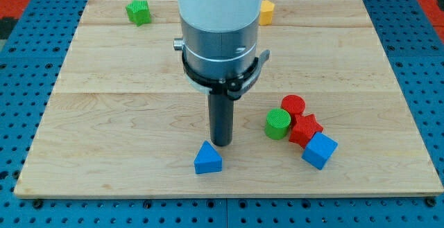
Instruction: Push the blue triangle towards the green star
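Resting near counter [104,103] bottom edge: blue triangle [207,159], apex up.
Tool: rod w/ no jaws, holds nothing; my tip [221,144] just above-right of triangle, contact unclear.
Green star [139,11]: top left, well apart.

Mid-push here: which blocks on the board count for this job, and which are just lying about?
Job:
blue triangle
green star
my tip, just above the triangle

Lying about:
yellow block
green cylinder
red cylinder
red star
blue cube

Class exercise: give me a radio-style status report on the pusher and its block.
My tip just above blue triangle, about touching. Green star far off, top left corner. Path between them open.
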Tool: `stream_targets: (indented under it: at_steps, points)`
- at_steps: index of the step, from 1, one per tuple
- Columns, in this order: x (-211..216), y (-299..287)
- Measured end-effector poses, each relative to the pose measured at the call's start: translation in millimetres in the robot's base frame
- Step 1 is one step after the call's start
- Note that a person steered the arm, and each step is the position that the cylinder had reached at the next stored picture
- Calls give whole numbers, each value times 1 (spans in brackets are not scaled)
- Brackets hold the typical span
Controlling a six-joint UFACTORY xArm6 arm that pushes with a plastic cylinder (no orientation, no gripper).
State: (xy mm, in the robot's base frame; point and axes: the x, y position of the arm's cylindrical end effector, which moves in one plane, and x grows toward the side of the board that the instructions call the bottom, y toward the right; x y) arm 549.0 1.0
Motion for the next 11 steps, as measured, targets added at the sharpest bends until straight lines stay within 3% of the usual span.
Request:
stream_targets:
  at_steps: [1, 2, 3, 5, 6, 7, 9, 11]
  points:
    - [1, 34]
    - [41, 34]
    - [47, -23]
    - [-72, -59]
    - [-57, -60]
    - [-70, -91]
    - [-149, -98]
    - [-165, -202]
